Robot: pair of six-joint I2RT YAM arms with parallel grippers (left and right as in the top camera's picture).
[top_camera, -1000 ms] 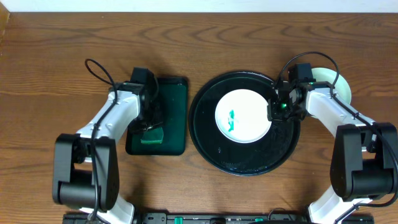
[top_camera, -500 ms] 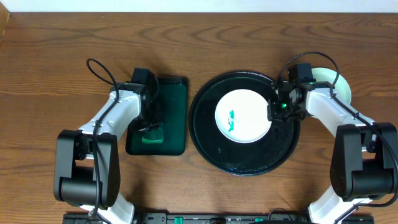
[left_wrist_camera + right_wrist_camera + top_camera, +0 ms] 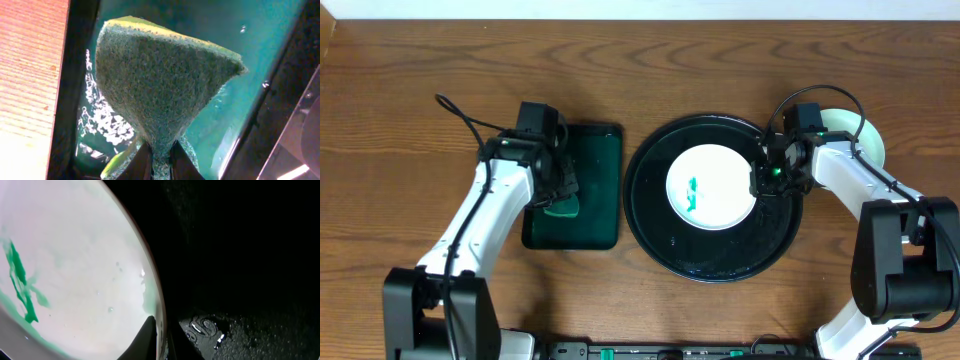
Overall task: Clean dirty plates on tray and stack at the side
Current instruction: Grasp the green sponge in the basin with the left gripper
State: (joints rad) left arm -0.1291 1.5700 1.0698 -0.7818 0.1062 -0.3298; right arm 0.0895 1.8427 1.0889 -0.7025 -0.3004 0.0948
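A white plate (image 3: 712,187) with a green smear lies in the middle of the round black tray (image 3: 720,262). My right gripper (image 3: 760,182) is at the plate's right rim. The right wrist view shows the gripper (image 3: 162,340) shut on that rim, one finger over the plate (image 3: 75,270) and one outside above the wet tray (image 3: 250,255). My left gripper (image 3: 560,195) is over the dark green rectangular tray. The left wrist view shows it (image 3: 159,162) shut on a green sponge (image 3: 160,85), which is pinched around its middle. A pale mint plate (image 3: 868,135) sits right of the tray, partly under the right arm.
The dark green rectangular tray (image 3: 595,215) holds soapy water and stands just left of the black tray. The wooden table (image 3: 640,70) stretches behind both. Cables loop above each wrist.
My left gripper closed on the sponge at the near end of the green tray and lifted it a little farther back. The left elbow swung outward. The right arm and plate have not moved.
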